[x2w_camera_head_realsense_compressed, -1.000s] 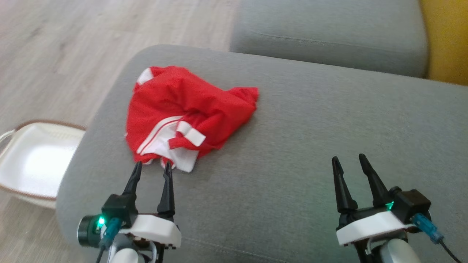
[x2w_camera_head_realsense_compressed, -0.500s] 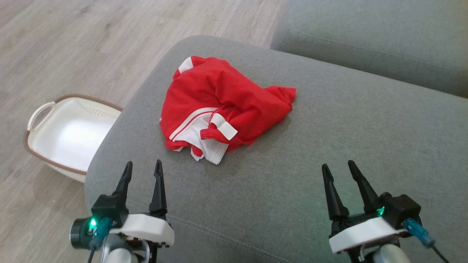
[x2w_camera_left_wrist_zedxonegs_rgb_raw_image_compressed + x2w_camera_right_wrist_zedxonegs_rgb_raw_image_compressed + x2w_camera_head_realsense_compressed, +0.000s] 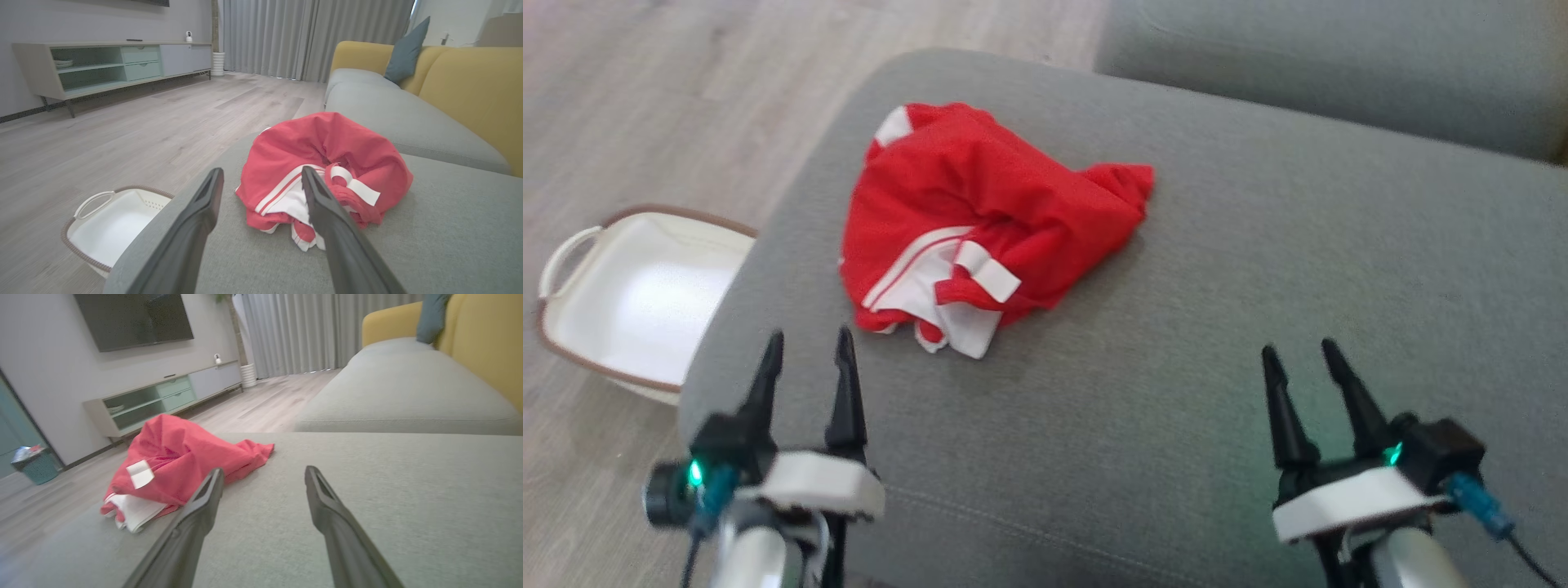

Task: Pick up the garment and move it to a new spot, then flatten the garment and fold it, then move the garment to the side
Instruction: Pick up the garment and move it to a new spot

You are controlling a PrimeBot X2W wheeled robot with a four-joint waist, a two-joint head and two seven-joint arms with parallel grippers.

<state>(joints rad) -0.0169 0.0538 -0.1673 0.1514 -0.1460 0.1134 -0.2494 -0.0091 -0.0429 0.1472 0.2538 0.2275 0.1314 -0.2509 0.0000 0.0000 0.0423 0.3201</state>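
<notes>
Left jaws parted, garment seemingly just ahead

The red garment is thin matt cloth, the grey sofa cushion coarse woven fabric, the white basket glossy plastic, the floor matt wood.

I read no text, brand, number or sign in any view. The white tab on the red garment, upper left of centre in the head view, looks plain white, with no lettering I can make out.
</notes>
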